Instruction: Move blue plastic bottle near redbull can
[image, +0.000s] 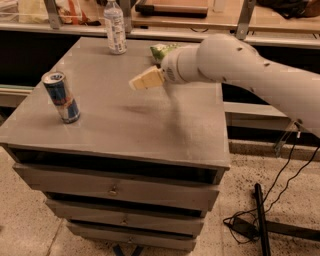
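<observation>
The blue plastic bottle (115, 27) stands upright at the far edge of the grey cabinet top (125, 120), clear with a white label. The redbull can (61, 97) stands upright near the front left edge, far from the bottle. My gripper (142, 80) reaches in from the right on a white arm (240, 67). It hovers over the middle of the top, to the right of and nearer than the bottle, touching neither object.
A green snack bag (162, 50) lies at the far edge, partly hidden behind my arm. The cabinet has drawers (115, 190) below. A shelf with clutter runs behind. Black cables (260, 220) lie on the floor at the right.
</observation>
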